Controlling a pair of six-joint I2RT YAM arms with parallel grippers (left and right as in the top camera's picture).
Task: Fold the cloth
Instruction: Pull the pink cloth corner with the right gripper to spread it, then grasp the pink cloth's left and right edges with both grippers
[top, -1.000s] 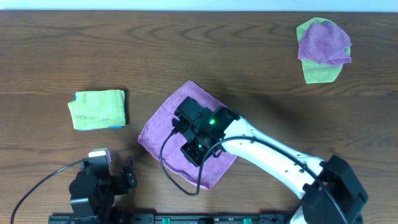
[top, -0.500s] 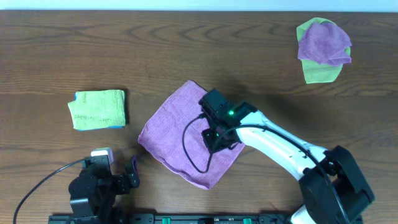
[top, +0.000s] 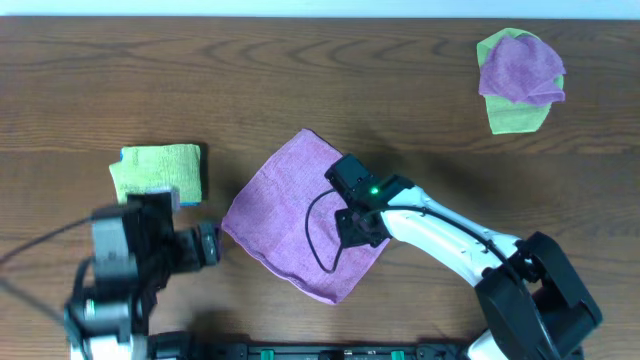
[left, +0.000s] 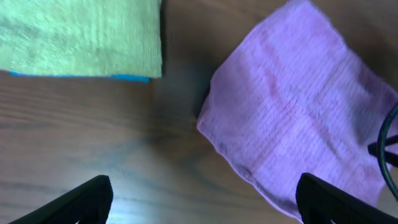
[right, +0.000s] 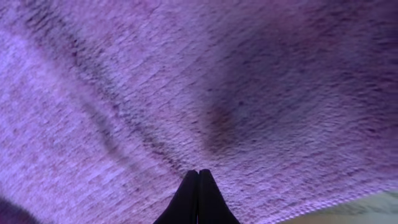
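A purple cloth (top: 275, 215) lies folded as a flat square in the middle of the wooden table. It also shows in the left wrist view (left: 305, 118) and fills the right wrist view (right: 186, 81). My right gripper (top: 360, 226) is shut, and its tips (right: 198, 177) rest on the cloth near its right edge with nothing pinched between them. My left gripper (top: 208, 245) is open and empty just left of the cloth's left corner. Its fingers (left: 202, 200) straddle bare wood and the cloth's lower edge.
A folded green cloth (top: 158, 175) lies left of the purple one and also shows in the left wrist view (left: 81, 37). A crumpled purple and green pile (top: 520, 75) sits at the far right. My right arm's black cable loops over the purple cloth.
My right gripper has slid to the right across the purple cloth. My left arm has risen from the front edge and moved toward the cloth's left corner.
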